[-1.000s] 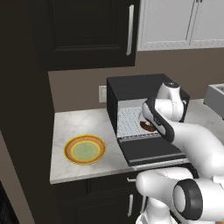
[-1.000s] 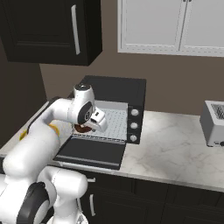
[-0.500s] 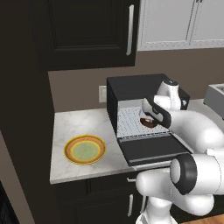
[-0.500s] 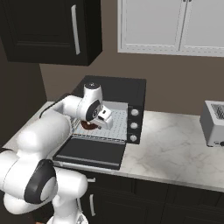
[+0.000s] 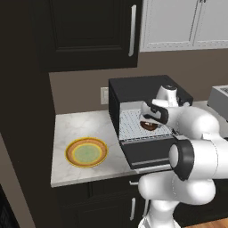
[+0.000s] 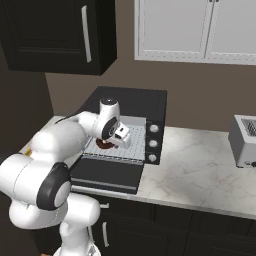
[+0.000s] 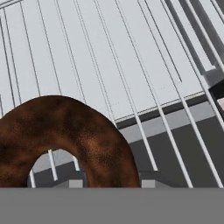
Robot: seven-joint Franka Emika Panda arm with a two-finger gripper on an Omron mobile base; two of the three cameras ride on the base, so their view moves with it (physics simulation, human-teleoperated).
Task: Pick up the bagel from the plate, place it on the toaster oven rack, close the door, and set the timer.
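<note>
Jaws' grip not discernible, poised over bagel (image 7: 65,131) on rack (image 7: 131,65) inside oven cavity, bagel near rack's front edge, door (image 5: 149,151) folded down flat in front, plate (image 5: 86,152) well apart to the left on marble surface (image 5: 84,129).

We can read no text, label, brand, number or sign anywhere in these views. The knobs on the toaster oven's control panel (image 6: 153,142), just beside the gripper (image 6: 116,142), carry no markings we can make out at this size. The cabinet doors above the hand, the counter below it and the toaster (image 6: 245,140) well away from it are all plain.
</note>
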